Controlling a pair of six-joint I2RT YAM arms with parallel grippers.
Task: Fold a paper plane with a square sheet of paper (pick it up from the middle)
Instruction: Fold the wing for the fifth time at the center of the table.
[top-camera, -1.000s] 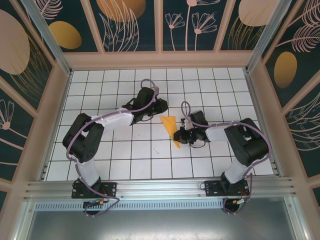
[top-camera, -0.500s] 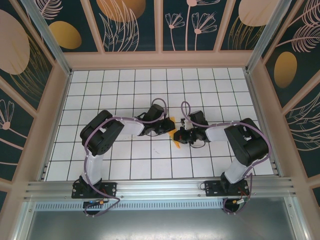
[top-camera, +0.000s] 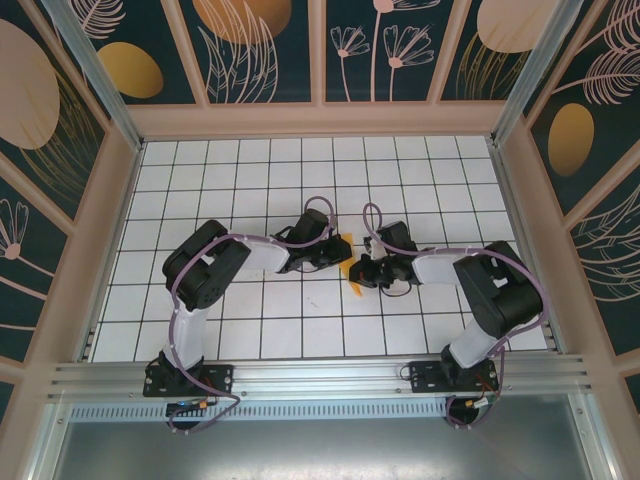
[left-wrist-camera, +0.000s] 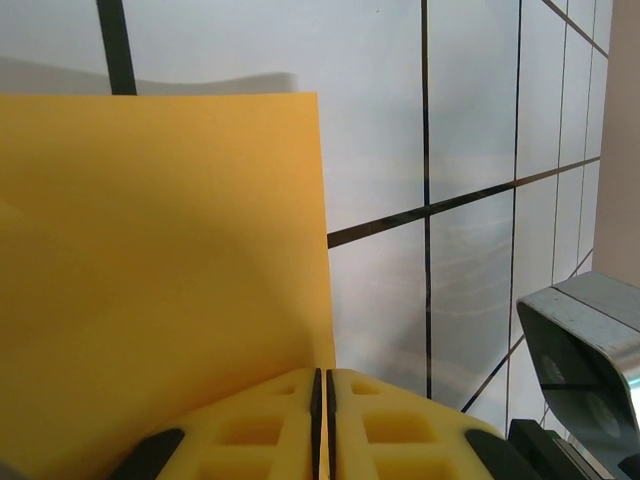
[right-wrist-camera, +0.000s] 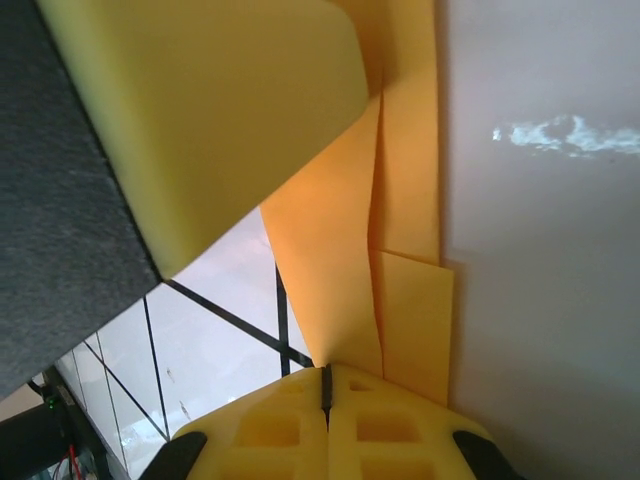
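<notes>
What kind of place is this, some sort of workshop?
Probably a purpose-built robot test booth rather than a workshop: a white gridded table walled in by flower-painted panels, and two robot arms bolted to a metal rail, working on folded orange paper.

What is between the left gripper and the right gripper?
The folded orange paper, clamped by the right gripper only, in the top view.

Both arms reach inward over the white grid table, where the left gripper and right gripper nearly meet. Orange-yellow folded paper shows between them, its tip pointing toward the near edge.
</notes>
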